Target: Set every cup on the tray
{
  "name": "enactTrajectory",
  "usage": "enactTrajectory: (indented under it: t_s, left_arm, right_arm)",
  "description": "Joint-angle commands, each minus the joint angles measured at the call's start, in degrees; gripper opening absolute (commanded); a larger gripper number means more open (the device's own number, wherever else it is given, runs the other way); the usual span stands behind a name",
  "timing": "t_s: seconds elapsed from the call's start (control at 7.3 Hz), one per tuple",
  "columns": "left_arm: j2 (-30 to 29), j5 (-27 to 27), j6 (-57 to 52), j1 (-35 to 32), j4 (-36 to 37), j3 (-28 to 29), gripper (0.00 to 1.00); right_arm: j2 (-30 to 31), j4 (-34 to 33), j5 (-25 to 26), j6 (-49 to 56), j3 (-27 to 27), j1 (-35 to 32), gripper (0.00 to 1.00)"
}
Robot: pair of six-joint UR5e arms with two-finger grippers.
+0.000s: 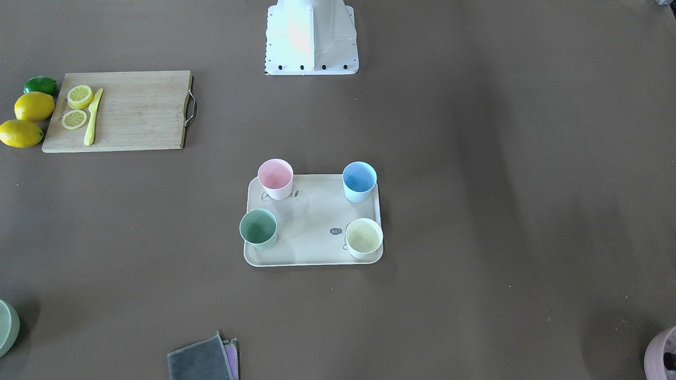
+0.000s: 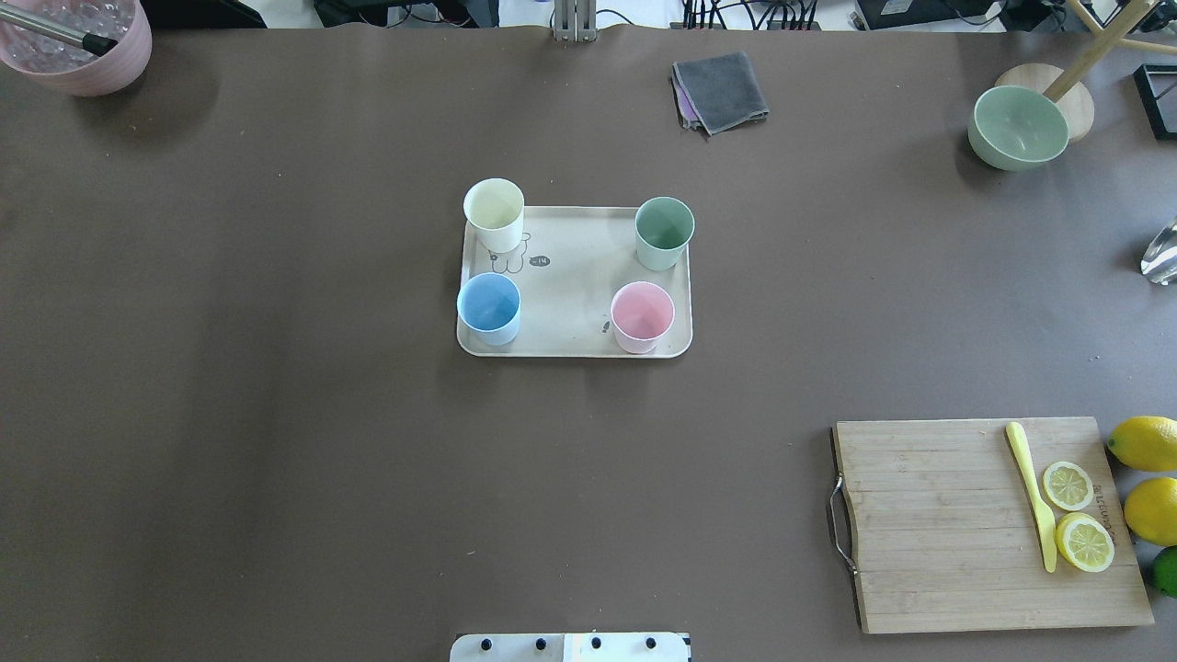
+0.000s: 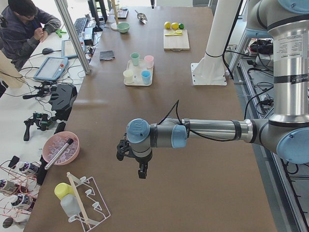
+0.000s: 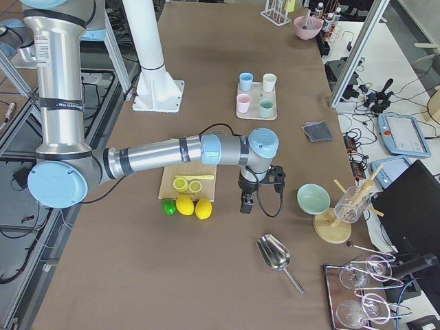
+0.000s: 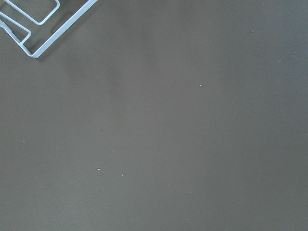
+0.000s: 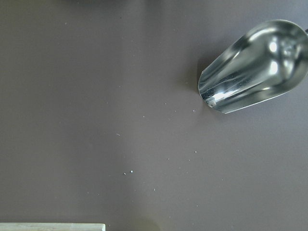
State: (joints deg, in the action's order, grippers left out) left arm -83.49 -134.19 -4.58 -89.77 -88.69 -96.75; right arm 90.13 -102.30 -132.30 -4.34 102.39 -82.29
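Stretching across every view, a brown surface [image 2: 276,414] was seen carrying all the things. The left arm [image 3: 212,130] was held level over the surface's end on the robot's left, and the right arm [image 4: 151,157] was held level over the opposite end. A wooden cutting board [image 2: 947,524] was laid near the robot's right, with a yellow knife [image 2: 1032,492] and two lemon slices [image 2: 1068,485] on it.

The tray [image 2: 575,276] was set flat at mid-surface, well apart from both arms. A pink bowl [image 2: 78,46] was placed at the far-left corner of the overhead view, a green bowl [image 2: 1016,127] at the far right, and a folded grey cloth [image 2: 722,90] between them. A metal scoop [image 6: 255,67] was shown lying under the right wrist camera, and a corner of a white wire rack [image 5: 29,29] under the left one.

The left pincer [image 3: 141,173] was pointed down near the pink bowl; the right pincer [image 4: 246,204] was pointed down just beside the lemons [image 4: 194,206]. Whether either pincer was wide or narrow could not be told, since each was caught in a side view only.

All four cups were stood upright on the tray, one at each corner: the cream-yellow cup [image 2: 495,216] far left, the sage-green cup [image 2: 663,233] far right, the light-blue cup [image 2: 489,308] near left, the pink cup [image 2: 642,316] near right
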Motion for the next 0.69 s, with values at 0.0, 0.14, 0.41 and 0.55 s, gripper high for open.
enactTrajectory:
  t_s: [0.0,0.14,0.41,0.55]
  left_arm:
    - [-0.10,0.33,0.10,0.03,-2.44,-0.02,0.98]
    - [-0.09,0.33,0.27,0.03,-4.63,0.85,0.98]
    - [0.17,0.33,0.18,0.03,-5.27,0.77,0.98]
    - [0.17,0.33,0.18,0.03,-5.27,0.77,0.98]
  right_arm:
    - [0.83,-0.01,0.63,0.03,0.01,-0.32,1.00]
    - [2.15,-0.01,0.63,0.03,0.00,-0.67,1.00]
    - [2.60,0.08,2.90,0.12,-1.66,-0.85,1.00]
    - [3.64,0.43,2.92,0.55,-1.67,-1.55,1.00]
